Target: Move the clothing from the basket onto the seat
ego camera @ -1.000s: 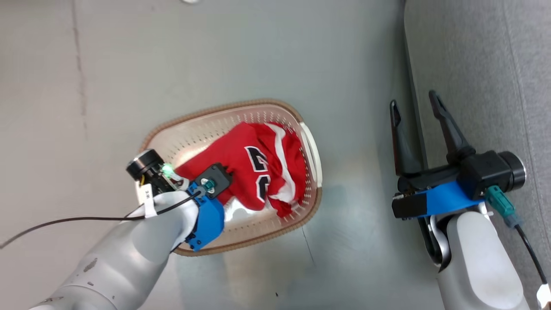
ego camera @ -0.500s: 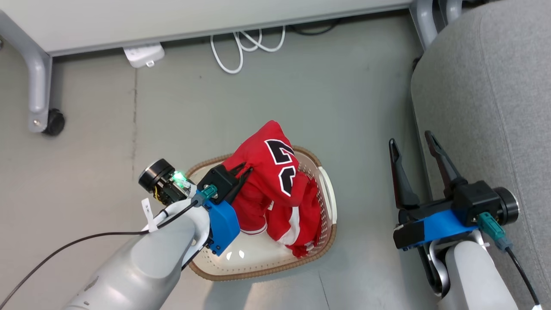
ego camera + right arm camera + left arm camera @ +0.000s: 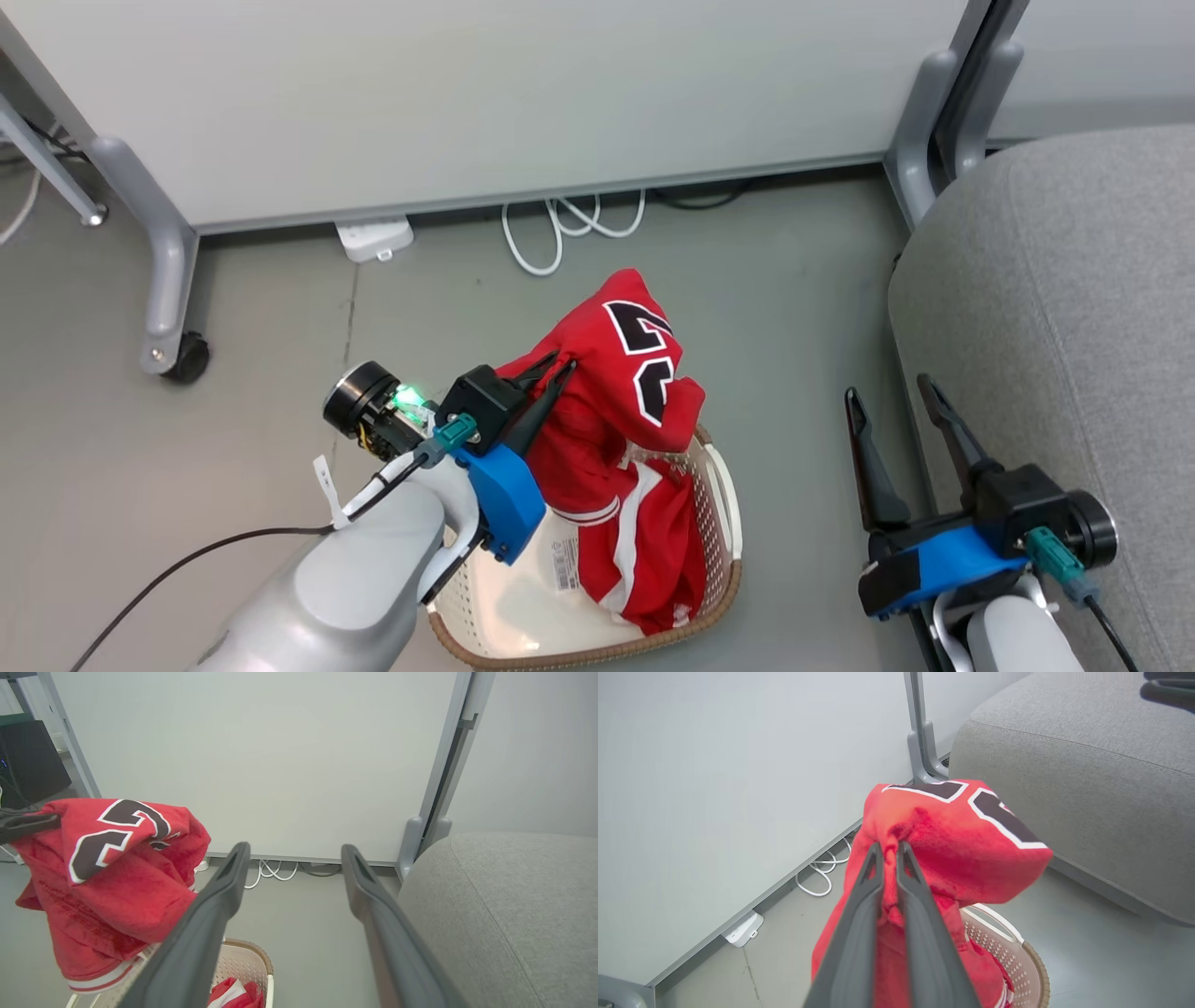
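Your left gripper (image 3: 889,849) is closed tight on a fold of the red jersey with black white-edged numbers (image 3: 616,392). Its two dark fingers (image 3: 859,914) leave almost no gap, and red cloth is pinched between them. One second ago this gripper was down inside the basket and the jersey lay there. Now the jersey hangs from it above the basket, draped over the fingertips like a hood. The head camera has also tilted up in that time, so please do not read the shifted floor as a move of the basket. I judge that the pick is done, and that the carry to the seat remains for this piece.

The cream perforated plastic laundry basket with brown woven-look rim (image 3: 513,607) stands on the grey floor (image 3: 794,280), near the left edge of the large grey fabric sofa (image 3: 1055,308). It holds one red garment with a white side stripe (image 3: 653,551) against its right wall, and a paper label (image 3: 563,563) shows on its base. The jersey's hem hangs over the basket's mouth; I cannot tell if it touches that garment.

Your right gripper (image 3: 888,392) stands wide open with nothing in it, just beside the sofa's edge.
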Robot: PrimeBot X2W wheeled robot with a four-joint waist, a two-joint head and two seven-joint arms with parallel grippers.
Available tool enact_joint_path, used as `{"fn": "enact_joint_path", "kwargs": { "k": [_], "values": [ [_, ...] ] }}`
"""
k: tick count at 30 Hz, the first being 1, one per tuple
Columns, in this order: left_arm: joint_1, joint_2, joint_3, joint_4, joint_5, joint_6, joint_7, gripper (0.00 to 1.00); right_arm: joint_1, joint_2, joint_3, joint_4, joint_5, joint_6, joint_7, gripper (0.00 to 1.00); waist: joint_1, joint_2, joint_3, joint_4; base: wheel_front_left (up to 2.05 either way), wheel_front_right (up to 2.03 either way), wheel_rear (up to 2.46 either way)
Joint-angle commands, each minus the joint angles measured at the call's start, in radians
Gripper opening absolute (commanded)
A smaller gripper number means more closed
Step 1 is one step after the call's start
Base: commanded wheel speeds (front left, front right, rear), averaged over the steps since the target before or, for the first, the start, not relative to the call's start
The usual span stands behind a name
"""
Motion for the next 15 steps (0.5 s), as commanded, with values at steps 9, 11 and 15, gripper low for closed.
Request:
{"fn": "enact_joint_path", "kwargs": {
  "k": [9,11,15],
  "values": [
    [0.037,-0.021,0.047,-0.051,0.001,0.001,-0.005,0.0,0.07,-0.003,0.011,0.013,0.015,0.0,-0.002,1.0,0.0002,0.0,-0.111,0.013,0.0,0.0,0.0],
    [0.043,-0.026,0.055,-0.061,0.0,0.0,-0.005,0.0,0.084,-0.003,0.012,0.016,0.017,0.0,-0.002,1.0,0.0002,0.0,-0.129,0.016,0.0,0.0,0.0],
    [0.058,-0.035,0.068,-0.075,-0.011,-0.003,-0.005,0.0,0.112,-0.003,0.02,0.017,0.019,0.0,-0.002,1.0,0.0002,0.0,-0.164,0.02,0.0,0.0,0.0]
  ]
}}
